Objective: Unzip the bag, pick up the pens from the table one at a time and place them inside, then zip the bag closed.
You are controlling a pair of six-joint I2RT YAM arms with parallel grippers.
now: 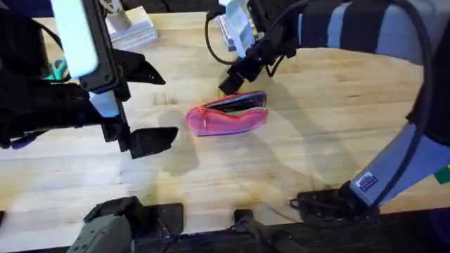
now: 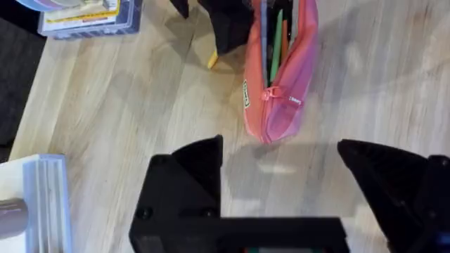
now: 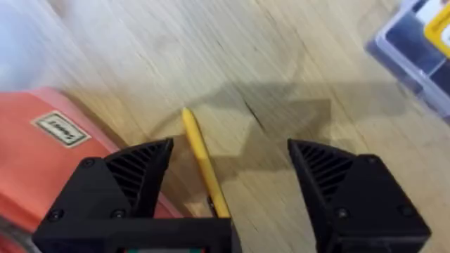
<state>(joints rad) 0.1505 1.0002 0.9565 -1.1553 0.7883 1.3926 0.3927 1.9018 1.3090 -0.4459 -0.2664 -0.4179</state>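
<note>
Overhead looks down; both wrist views sit close, sharing the bag (image 2: 278,67)

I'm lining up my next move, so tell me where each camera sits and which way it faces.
Overhead: above the arm bases, looking down and forward at the table; both arms show.
Left wrist: on the left arm, looking down at the bag; open left pincer below.
Right wrist: on the right arm, looking down at the yellow pen; open right pincer astride it.
Shared: every view shows the bag.

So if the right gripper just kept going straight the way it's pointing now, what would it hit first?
Most likely the yellow pen lying on the table. It sits between the open fingers of the right gripper, nearer one finger, right beside the pink bag. Depth is hard to judge, but nothing else seems to intervene.
</note>
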